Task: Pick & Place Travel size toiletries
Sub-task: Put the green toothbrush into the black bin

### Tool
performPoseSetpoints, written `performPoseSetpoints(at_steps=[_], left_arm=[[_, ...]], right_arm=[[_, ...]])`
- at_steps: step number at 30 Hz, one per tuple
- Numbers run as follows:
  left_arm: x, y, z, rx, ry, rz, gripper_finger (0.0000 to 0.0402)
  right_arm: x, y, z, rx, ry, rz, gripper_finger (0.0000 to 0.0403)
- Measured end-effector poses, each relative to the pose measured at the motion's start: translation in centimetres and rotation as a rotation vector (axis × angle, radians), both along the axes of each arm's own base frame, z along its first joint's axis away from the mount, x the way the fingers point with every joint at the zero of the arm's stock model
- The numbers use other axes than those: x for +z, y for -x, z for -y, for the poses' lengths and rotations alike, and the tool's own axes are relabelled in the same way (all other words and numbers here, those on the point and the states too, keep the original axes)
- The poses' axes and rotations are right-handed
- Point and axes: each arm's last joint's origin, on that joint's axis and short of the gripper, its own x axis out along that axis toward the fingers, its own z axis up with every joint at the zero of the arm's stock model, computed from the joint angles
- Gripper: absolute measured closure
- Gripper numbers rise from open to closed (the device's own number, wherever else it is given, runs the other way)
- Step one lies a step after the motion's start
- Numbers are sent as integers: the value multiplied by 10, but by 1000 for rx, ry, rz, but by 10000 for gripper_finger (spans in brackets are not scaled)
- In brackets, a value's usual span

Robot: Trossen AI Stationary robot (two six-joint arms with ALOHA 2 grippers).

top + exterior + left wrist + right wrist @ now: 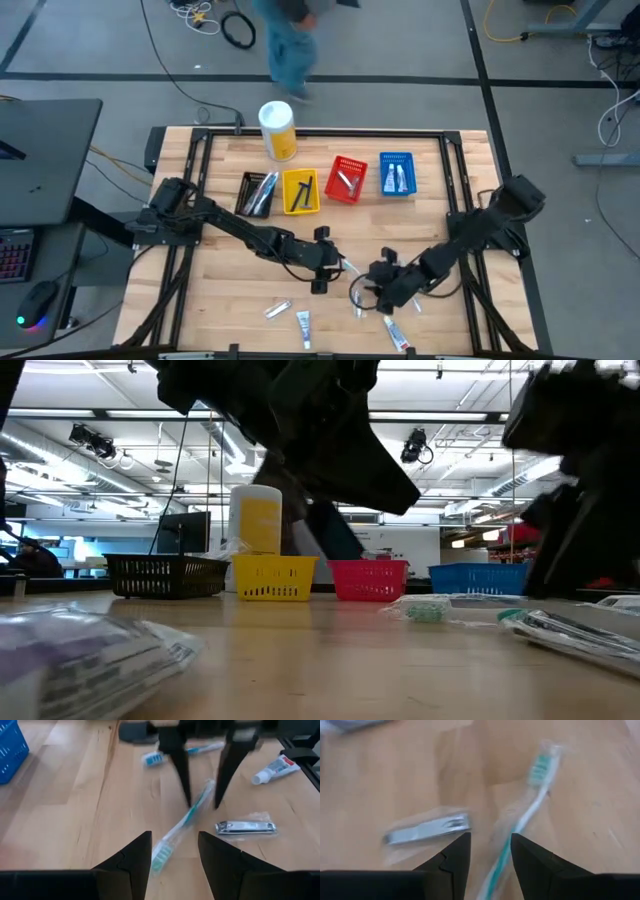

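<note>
My right claw [487, 852], open w/ nothing held, straddles wrapped toothbrush [530, 795] on tabletop [395, 780], nail clipper [427, 830] just beside; left claw [172, 852] open opposite.

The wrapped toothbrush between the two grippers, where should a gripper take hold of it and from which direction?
Probably at mid-handle, coming down from above. The toothbrush lies flat on the table, so only its thin sides offer a pinch. The right gripper already stands over its handle, fingers open either side; the left gripper, also open, faces its bristle end. A nail clipper lies alongside, apart.
</note>
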Motion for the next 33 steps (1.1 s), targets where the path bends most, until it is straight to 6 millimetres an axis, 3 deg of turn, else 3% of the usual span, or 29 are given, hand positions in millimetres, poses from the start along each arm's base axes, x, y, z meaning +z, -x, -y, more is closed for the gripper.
performPoseSetpoints(at_steps=[8,14,18,24,33], left_arm=[[1,0,0,3,0,5,233],[1,-1,-2,8,1,6,233],[1,-1,-2,-11,-25,5,233],[0,-2,-4,-121,21,-15,227],[-9,1,-20,-84,55,-138,210]], right_arm=[[-31,-7,-2,-56,99,0,266],[-32,-11,5,-76,193,40,339],[-30,-19,11,-37,190,48,382],[-23,-35,16,43,206,102,384],[4,-68,23,106,309,184,384]])
